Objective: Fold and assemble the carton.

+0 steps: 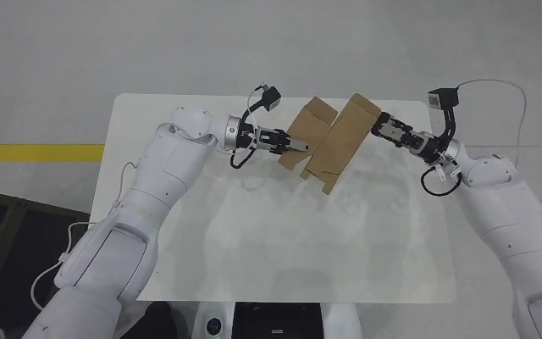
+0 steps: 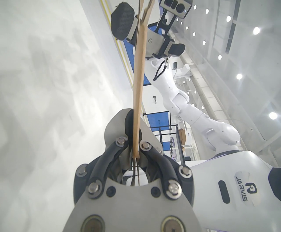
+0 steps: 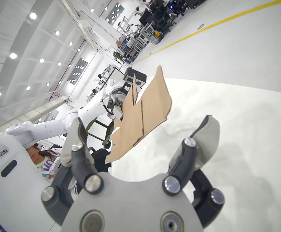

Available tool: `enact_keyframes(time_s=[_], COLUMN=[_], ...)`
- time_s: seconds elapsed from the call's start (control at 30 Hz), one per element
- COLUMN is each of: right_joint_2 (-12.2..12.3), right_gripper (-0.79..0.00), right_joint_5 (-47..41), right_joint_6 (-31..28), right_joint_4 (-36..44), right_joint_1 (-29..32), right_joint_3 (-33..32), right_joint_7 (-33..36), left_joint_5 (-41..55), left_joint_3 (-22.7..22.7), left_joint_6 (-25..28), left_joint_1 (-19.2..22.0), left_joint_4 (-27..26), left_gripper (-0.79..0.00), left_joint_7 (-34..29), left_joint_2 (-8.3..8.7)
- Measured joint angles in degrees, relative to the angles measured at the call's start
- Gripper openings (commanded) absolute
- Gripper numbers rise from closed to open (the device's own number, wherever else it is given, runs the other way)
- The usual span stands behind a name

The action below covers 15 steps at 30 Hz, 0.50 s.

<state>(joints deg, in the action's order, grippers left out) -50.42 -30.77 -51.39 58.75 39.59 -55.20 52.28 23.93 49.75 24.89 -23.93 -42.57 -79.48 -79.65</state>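
A white table [image 1: 254, 246] is being viewed on a grey floor [image 1: 68, 59]. Above its far side a flat carton [image 1: 334, 140] is being pinched by the left gripper [image 1: 296, 146]. The fingers of the right gripper [image 3: 143, 118] are being shown spread beside it. Ceiling lights [image 3: 33, 15] are being caught in wrist views.

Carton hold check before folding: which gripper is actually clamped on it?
The left gripper, shut on the carton's edge; the right gripper is open, gripping nothing.
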Motion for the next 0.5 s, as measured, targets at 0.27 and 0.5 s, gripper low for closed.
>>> enact_keyframes(time_s=[0.27, 0.5], right_joint_2=[1.21, 2.30], right_gripper=[0.000, 0.000], right_joint_5=[-3.47, -3.83], right_joint_6=[4.28, 5.23], right_joint_4=[2.09, 2.02], right_joint_1=[-0.35, -1.51], right_joint_3=[1.98, 4.63], right_joint_7=[4.91, 5.87], left_joint_5=[-0.26, -1.21], left_joint_3=[-0.45, -1.20], left_joint_6=[-4.52, -6.06], left_joint_1=[-0.91, -2.00], left_joint_4=[-4.52, -8.73], left_gripper=[-0.785, -0.785], left_joint_7=[-4.46, -6.00], left_joint_2=[1.63, 3.45])
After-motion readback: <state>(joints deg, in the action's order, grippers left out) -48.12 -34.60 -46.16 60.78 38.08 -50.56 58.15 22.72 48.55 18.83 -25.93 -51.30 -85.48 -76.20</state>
